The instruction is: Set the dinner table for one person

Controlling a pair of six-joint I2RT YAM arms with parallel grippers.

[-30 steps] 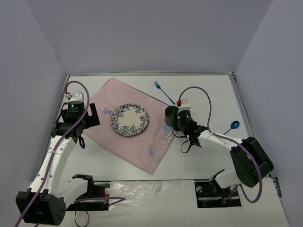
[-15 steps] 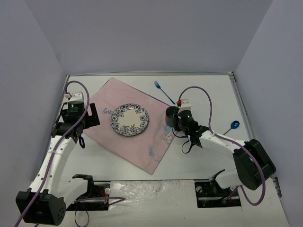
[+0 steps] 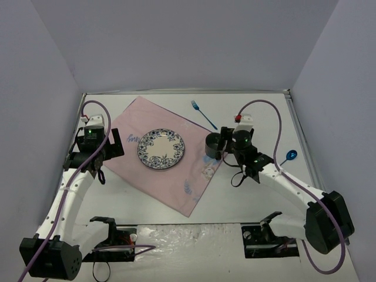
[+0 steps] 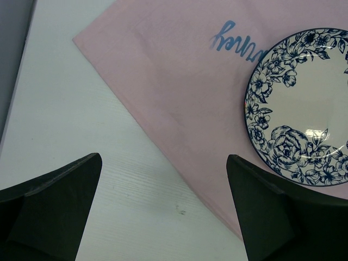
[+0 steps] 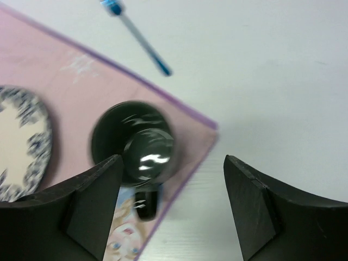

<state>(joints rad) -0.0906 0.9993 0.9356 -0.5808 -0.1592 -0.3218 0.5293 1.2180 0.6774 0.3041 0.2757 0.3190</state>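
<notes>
Over on the right half of the worktop (image 3: 258, 117), the right jaws hang spread wide just beside the black mug (image 3: 213, 145), which stands on the right corner of the pink cloth (image 3: 170, 182) with nothing pinching it. My guess is the 2 bits of cutlery come next. The blue fork (image 3: 204, 114) lies past the jaws toward the far left, its long axis running diagonally from far-left to near-right, and the blue spoon (image 3: 289, 155) sits off to the right. Both look much nearer the right arm. Left jaws are spread too, empty, left of the plate (image 3: 161, 148).
</notes>
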